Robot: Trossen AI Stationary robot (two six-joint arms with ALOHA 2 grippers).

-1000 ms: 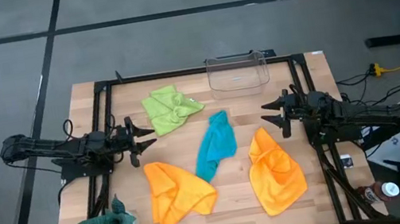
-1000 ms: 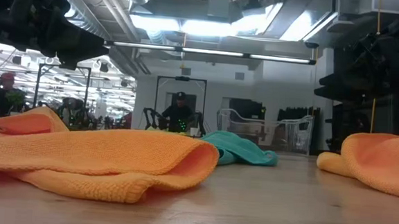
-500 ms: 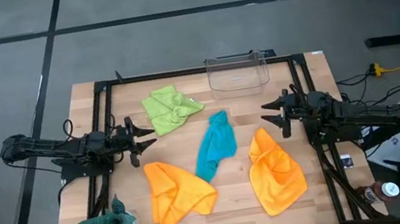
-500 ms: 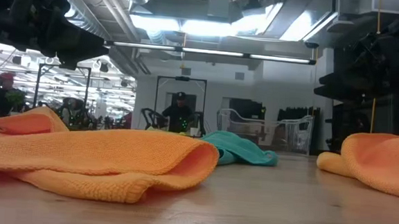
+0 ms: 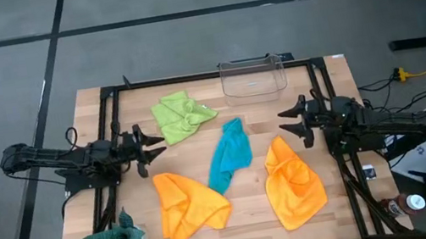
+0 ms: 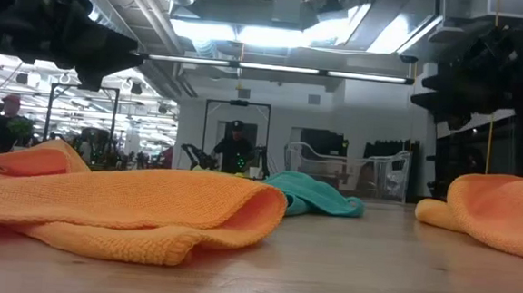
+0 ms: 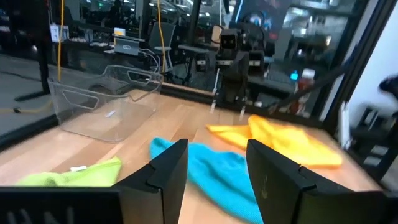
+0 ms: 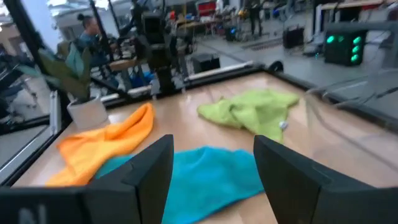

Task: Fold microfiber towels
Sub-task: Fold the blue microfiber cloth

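Four towels lie crumpled on the wooden table (image 5: 333, 66). The lime green towel (image 5: 180, 114) is at the far left. The teal towel (image 5: 229, 155) is in the middle. One orange towel (image 5: 190, 204) is near left and the other orange towel (image 5: 293, 182) is near right. My left gripper (image 5: 149, 149) hovers open at the table's left side, pointing right, with the teal towel (image 7: 211, 171) ahead of it. My right gripper (image 5: 289, 123) hovers open at the right side, pointing left, just beyond the right orange towel's far tip. Neither gripper touches a towel.
A clear plastic bin (image 5: 252, 76) stands at the far edge, right of the middle. A dark green spiky plant figure (image 5: 114, 236) stands at the near left corner. A black frame (image 5: 189, 78) runs round the table. Bare wood shows between the towels.
In the low view both arms have shifted slightly. From above, the grippers stay at about the same places. The towels have not moved.
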